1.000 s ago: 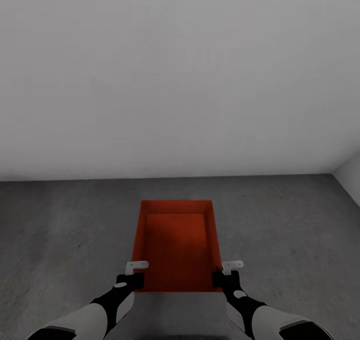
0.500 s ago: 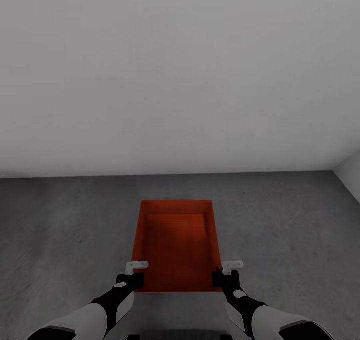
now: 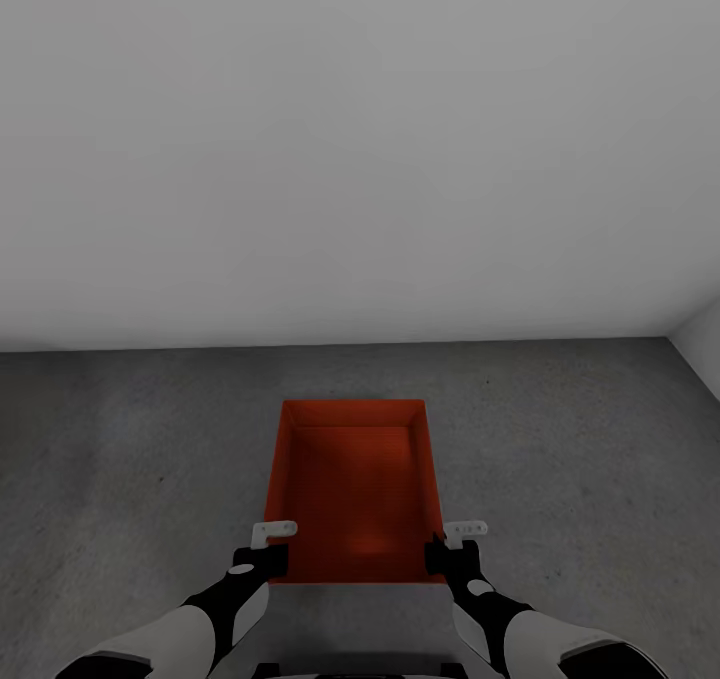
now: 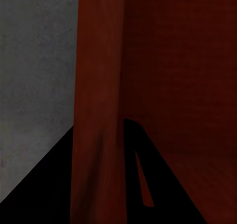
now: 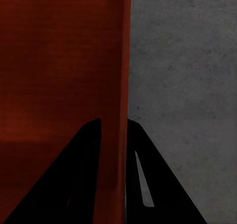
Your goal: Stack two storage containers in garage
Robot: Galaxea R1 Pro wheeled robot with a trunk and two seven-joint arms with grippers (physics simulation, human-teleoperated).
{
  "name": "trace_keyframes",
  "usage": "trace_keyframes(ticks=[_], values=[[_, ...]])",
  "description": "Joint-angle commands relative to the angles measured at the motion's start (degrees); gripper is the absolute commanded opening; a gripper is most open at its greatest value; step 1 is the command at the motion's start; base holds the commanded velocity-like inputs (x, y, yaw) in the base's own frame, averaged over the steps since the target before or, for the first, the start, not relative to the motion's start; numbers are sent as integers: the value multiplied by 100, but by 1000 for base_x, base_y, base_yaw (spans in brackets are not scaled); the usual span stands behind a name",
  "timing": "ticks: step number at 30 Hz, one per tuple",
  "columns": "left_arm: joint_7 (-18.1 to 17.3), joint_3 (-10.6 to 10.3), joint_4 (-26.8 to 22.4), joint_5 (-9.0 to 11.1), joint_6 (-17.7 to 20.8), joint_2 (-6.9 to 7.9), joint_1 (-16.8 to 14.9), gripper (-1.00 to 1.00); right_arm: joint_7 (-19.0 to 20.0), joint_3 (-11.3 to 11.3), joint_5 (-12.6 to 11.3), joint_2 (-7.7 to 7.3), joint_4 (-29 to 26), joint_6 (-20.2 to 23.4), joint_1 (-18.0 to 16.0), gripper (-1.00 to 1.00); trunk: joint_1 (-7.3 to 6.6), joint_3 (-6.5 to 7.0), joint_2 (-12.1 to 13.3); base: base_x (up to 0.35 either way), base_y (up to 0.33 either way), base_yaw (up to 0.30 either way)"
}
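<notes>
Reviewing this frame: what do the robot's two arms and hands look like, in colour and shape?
Both arms have white, rounded forearm shells narrowing into black wrists with a small white oval patch. The left hand and right hand are black, each with a pale grey, flat bracket. No cables or lettering are visible.

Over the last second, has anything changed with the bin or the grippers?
Little has changed. The view tipped down a touch, so the wall's base sits slightly higher. The orange-red storage container stays put between both arms, the left gripper and right gripper still clamped on its side walls above the dark grey floor.
</notes>
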Motion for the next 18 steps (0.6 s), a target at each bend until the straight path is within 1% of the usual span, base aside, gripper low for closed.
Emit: trace_keyframes(ticks=[1, 18], values=[[54, 336, -12, -4, -25, 0, -9, -100, -52, -66, -251, 1, 31, -54, -4, -100, 3, -8, -9, 0, 0, 0], [54, 336, -12, -4, -25, 5, -9, -100, -53, -66, -251, 3, 31, -61, -4, -100, 3, -8, -9, 0, 0, 0]])
